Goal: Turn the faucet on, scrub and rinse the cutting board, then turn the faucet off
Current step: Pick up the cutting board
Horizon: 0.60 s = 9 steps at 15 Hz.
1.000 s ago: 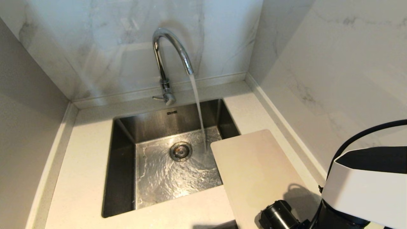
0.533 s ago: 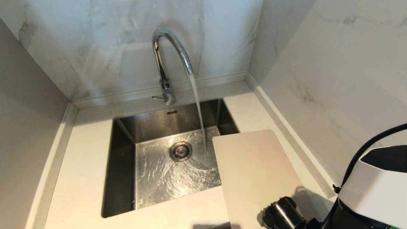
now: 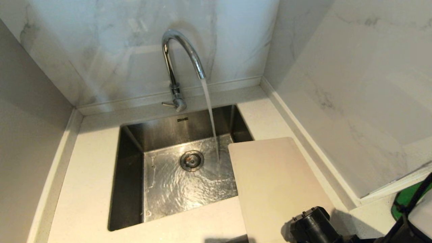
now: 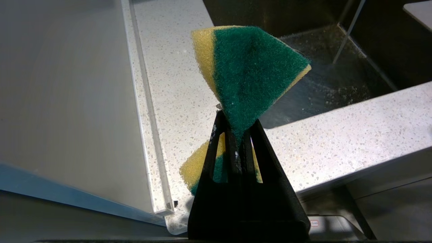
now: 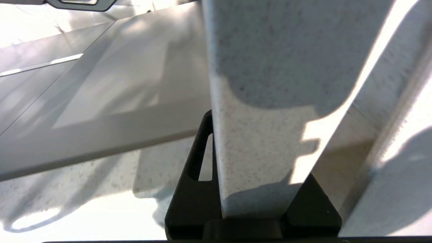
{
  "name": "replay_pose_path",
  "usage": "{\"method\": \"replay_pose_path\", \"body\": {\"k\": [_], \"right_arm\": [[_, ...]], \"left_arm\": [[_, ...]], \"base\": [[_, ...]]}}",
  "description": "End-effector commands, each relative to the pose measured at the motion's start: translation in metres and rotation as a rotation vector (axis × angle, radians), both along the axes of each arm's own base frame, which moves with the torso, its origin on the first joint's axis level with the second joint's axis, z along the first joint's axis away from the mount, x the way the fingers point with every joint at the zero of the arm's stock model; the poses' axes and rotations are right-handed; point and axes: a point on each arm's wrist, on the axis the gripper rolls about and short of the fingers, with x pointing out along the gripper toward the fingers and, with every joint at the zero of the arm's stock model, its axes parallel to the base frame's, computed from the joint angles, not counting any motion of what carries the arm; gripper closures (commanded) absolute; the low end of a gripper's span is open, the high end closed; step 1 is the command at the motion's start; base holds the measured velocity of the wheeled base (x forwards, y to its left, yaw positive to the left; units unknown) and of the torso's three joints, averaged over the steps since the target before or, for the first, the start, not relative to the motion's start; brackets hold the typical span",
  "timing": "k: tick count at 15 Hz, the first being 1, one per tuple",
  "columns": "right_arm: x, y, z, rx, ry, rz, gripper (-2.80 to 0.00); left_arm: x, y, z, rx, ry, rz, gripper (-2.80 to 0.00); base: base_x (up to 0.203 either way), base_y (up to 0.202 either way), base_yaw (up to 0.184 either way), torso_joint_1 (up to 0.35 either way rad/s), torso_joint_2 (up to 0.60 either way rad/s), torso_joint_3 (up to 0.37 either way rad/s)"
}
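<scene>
1. Right arm: low at the near right corner of the head view, dark wrist housing over the near end of the cutting board [image 3: 273, 182].
2. Right gripper [image 5: 251, 189]: black jaws closed on the edge of a speckled pale slab that runs up between them; by its place in the head view, taken to be the cutting board, seen edge-on.
3. Left gripper [image 4: 238, 141]: outside the head view; black fingers [image 4: 233, 158] pinched tight on a green and yellow sponge [image 4: 249, 71], folded at the pinch and fanning out beyond the tips.
4. Left gripper's place: above the speckled countertop [image 4: 337, 138], near the front corner of the sink [image 3: 135, 141].
5. Cutting board: held tilted by the right gripper and being raised, right of the sink, its far left corner overhanging the basin; handle cutout not visible.
6. Faucet [image 3: 177, 57]: behind the sink at the wall, spout arched toward the basin, thin lever at its base pointing left.
7. Water stream [image 3: 210, 111]: running from the spout to the basin floor, just left of the board's overhanging corner, not touching it.
8. Drain [image 3: 191, 160]: centre of the wet, rippled basin floor.
9. Marble wall [image 3: 354, 84]: close along the board's right side, bounding the corner.
10. Green object [image 3: 405, 199]: partly seen at the right edge, behind a black cable; cannot be identified.
</scene>
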Motion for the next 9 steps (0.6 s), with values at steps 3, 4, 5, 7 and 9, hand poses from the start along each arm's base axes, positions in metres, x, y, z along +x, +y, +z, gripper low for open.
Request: {"method": "replay_pose_path", "body": {"k": [3,4,5,7,9], "right_arm": [[-0.004,-0.003,0.017,0.033,-0.080,-0.002,0.00],[-0.005,-0.003,0.021,0.039,-0.094,-0.003,0.00],[-0.007,-0.004,0.023,0.038,-0.102,-0.005,0.00],[-0.010,-0.007,0.029,0.008,-0.136,-0.028,0.00],[-0.014,-0.010,0.037,0.018,-0.161,-0.031,0.00]], "left_arm": [[0.000,0.000,0.000,0.000,0.000,0.000,0.00],[0.000,0.000,0.000,0.000,0.001,0.000,0.00],[0.000,0.000,0.000,0.000,0.001,0.000,0.00],[0.000,0.000,0.000,0.000,0.001,0.000,0.00],[0.000,0.000,0.000,0.000,0.001,0.000,0.00]], "base": [[0.000,0.000,0.000,0.000,0.00,0.000],[0.000,0.000,0.000,0.000,0.00,0.000],[0.000,0.000,0.000,0.000,0.00,0.000],[0.000,0.000,0.000,0.000,0.00,0.000],[0.000,0.000,0.000,0.000,0.00,0.000]]}}
